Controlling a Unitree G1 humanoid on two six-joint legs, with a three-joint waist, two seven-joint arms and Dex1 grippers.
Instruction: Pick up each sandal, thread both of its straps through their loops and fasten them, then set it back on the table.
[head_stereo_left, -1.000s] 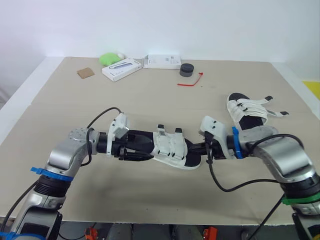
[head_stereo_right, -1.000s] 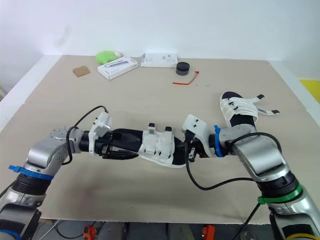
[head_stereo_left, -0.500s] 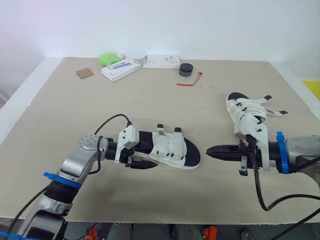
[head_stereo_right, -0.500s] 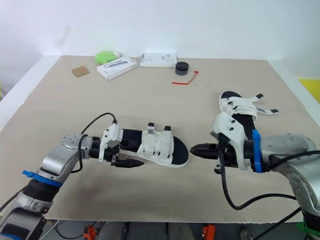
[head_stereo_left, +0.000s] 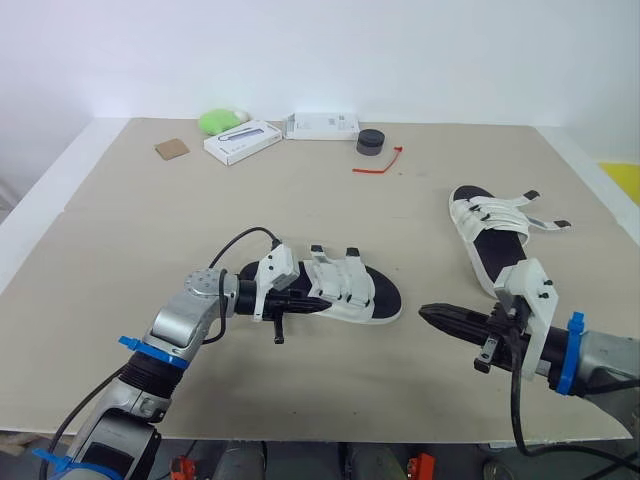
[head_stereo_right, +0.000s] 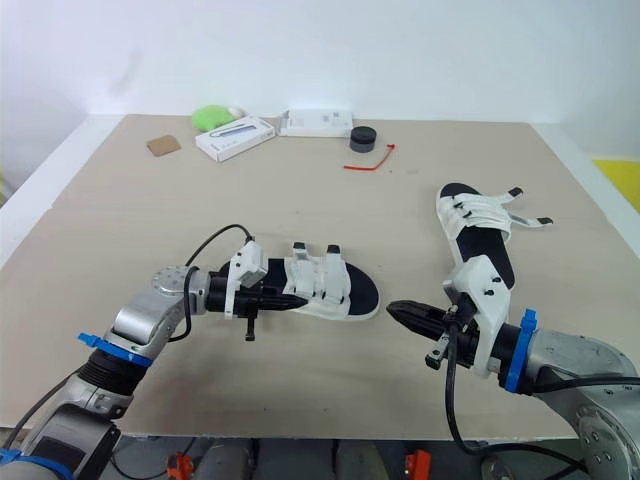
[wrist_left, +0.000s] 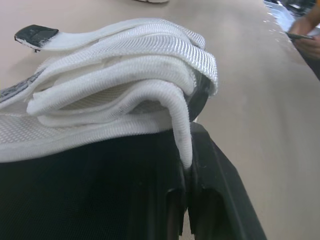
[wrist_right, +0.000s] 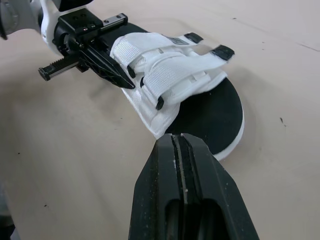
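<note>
One white-strapped sandal with a black sole (head_stereo_left: 345, 292) lies flat on the table, a little left of centre. Its two straps are folded over the foot bed, black tips sticking up. My left gripper (head_stereo_left: 322, 300) is shut and lies along the sandal's near side. Its fingertips (wrist_right: 125, 81) touch the edge of the nearer strap (wrist_left: 150, 65); I cannot tell whether they pinch it. My right gripper (head_stereo_left: 424, 313) is shut and hovers a short gap off the sandal's toe, holding nothing. The second sandal (head_stereo_left: 492, 232) lies at the right with its straps loose and splayed outward.
Along the far edge sit a white box (head_stereo_left: 242, 140), another white box (head_stereo_left: 322, 125), a green object (head_stereo_left: 220, 120), a brown square (head_stereo_left: 171, 149), a black round item (head_stereo_left: 371, 142) and a red tie (head_stereo_left: 380, 163). Bare tabletop (head_stereo_left: 180, 215) lies between them and the sandals.
The sandal held between both grippers now rests on the table. The right gripper drew back from its toe. The left gripper let go of the heel, shut, and moved up to the straps.
</note>
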